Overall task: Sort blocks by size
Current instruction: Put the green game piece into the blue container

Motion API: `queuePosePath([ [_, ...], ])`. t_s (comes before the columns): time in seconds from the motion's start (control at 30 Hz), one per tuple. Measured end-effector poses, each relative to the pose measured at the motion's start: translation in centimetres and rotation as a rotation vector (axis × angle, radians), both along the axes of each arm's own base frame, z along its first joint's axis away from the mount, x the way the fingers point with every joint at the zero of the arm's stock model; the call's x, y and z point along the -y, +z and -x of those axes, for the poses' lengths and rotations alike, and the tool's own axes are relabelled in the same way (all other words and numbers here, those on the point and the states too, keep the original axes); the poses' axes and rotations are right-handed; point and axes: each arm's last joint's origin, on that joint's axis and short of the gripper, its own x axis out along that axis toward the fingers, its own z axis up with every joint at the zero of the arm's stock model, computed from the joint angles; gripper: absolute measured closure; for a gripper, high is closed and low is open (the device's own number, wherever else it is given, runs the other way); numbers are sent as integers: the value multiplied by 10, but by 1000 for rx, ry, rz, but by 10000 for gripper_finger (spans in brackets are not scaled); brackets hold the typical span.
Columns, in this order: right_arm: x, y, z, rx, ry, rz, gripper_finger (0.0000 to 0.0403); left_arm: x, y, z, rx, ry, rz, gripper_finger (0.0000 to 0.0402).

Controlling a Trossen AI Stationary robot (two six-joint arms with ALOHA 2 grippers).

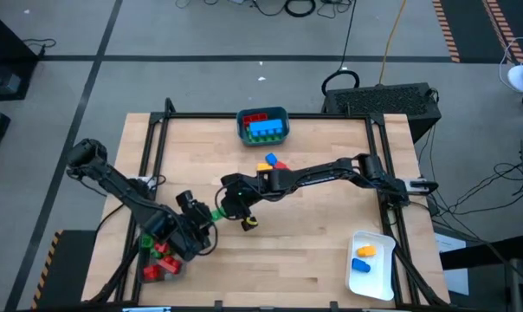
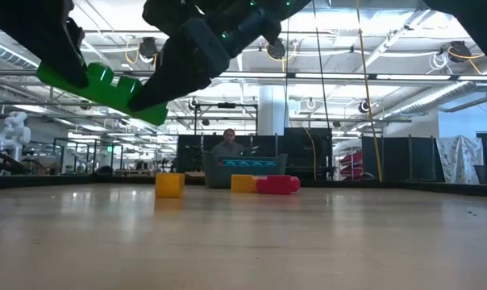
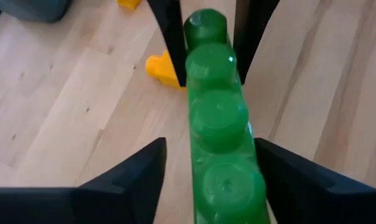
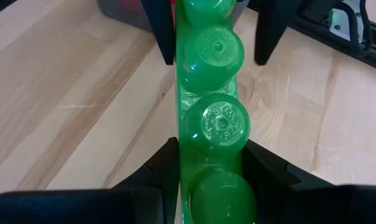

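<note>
The long green brick [image 4: 210, 118] is held clear of the table [image 2: 243, 242], pinched across its narrow sides at one end by the right gripper [image 4: 206, 165]. The left gripper [image 3: 208, 163] is spread wide around the other end, apparently without contact. The brick is judged light, stiff and glossy, so it is best clamped on its flat side walls.

- A long bright green block [image 4: 211, 118] with a single row of glossy studs is showing between the dark fingers of the left hand [image 3: 210, 180] and the right hand [image 4: 206, 162].
- A small yellow block [image 2: 169, 184] is sitting on the pale wood-grain tabletop [image 1: 313, 234].
- A teal bin [image 1: 263, 126] at the far edge is holding red and blue blocks.
- A white tray [image 1: 370, 264] at the near right is carrying an orange and a blue block.
- Red and green blocks [image 1: 162, 258] are lying at the near left.
</note>
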Motion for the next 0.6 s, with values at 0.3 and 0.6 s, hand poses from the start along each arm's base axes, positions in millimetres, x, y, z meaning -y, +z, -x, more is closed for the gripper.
queuePosePath([
  [0.3, 1, 0, 0, -4, -11, -4, 277, -5, 0, -5, -37, -34, 10, 248],
  [0.6, 2, 18, 6, 13, -9, -2, 215, -14, 0, -11, -47, -32, -19, 259],
])
